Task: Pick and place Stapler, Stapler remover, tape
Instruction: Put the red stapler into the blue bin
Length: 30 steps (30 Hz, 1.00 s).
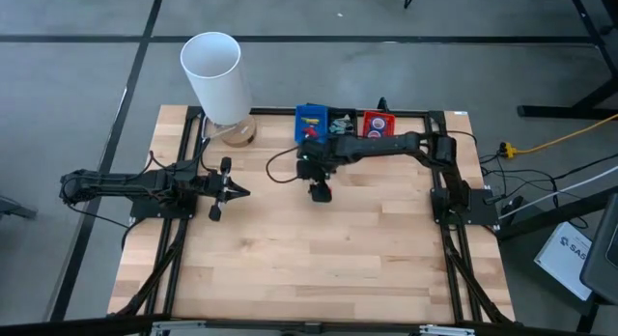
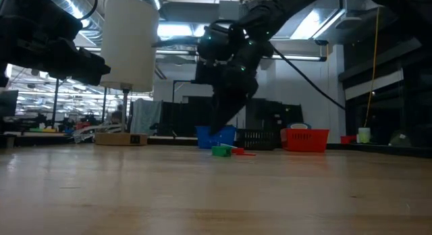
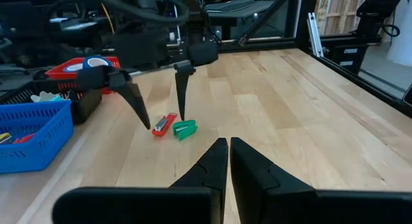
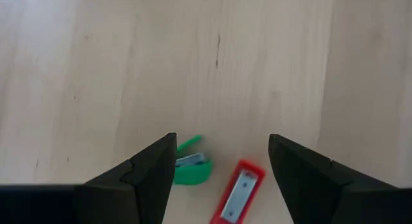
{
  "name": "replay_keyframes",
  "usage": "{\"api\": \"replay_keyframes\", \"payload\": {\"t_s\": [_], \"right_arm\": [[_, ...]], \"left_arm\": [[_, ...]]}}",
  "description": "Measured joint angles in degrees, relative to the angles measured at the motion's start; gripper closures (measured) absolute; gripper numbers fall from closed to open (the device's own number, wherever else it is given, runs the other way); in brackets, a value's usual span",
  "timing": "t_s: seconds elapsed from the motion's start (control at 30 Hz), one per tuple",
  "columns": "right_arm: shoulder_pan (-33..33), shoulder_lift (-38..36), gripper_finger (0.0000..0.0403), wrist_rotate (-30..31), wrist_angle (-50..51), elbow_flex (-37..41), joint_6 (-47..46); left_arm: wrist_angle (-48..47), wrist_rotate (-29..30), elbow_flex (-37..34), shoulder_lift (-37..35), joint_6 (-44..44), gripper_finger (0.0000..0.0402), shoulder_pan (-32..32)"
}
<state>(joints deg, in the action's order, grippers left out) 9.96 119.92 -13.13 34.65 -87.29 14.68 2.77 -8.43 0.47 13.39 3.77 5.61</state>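
High view: right gripper [image 1: 320,190] hanging over the tabletop a bit in from the far edge, roughly mid-width. Three bins lined up along that far edge: blue bin [image 1: 311,121], dark bin [image 1: 342,125], red bin [image 1: 379,123]. Red one apparently holding a tape [image 1: 378,125] roll already, blue one something red and yellow, too small to name. White cylinder [image 1: 215,77] near the far left corner. Left gripper [image 1: 232,191] parked over the left half, fingers pressed together, carrying nothing.

Low view: green stapler remover [image 2: 220,151] and red stapler [image 2: 240,152] lying on the wood just in front of the bins, right gripper directly above them.

Left wrist view: same pair side by side, almost touching, between the right gripper's spread fingers [image 3: 182,89], which hover over them.

Right wrist view: fingers wide apart, pinching nothing, remover and stapler flat on the table between and below them.

So probably partway: some stuff binned, stapler and remover both left to grab.
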Motion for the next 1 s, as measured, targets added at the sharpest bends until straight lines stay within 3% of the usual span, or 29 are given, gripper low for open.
{"api": "replay_keyframes", "payload": {"t_s": [0.23, 0.5, 1.0], "right_arm": [[0.7, -0.3, 0.0155, 3.2, -2.2, 4.3, -8.3], [0.8, -0.8, 0.0163, 6.7, -4.3, 6.8, -8.8], [1.7, -0.9, 0.0343, 8.2, -5.2, 9.3, -9.5]], "left_arm": [[0.0, 0.0, 0.0, 0.0, 0.0, 0.0386, 0.0], [0.0, 0.0, 0.0, 0.0, 0.0, 0.0386, 0.0], [0.0, 0.0, 0.0, 0.0, 0.0, 0.0386, 0.0]]}}
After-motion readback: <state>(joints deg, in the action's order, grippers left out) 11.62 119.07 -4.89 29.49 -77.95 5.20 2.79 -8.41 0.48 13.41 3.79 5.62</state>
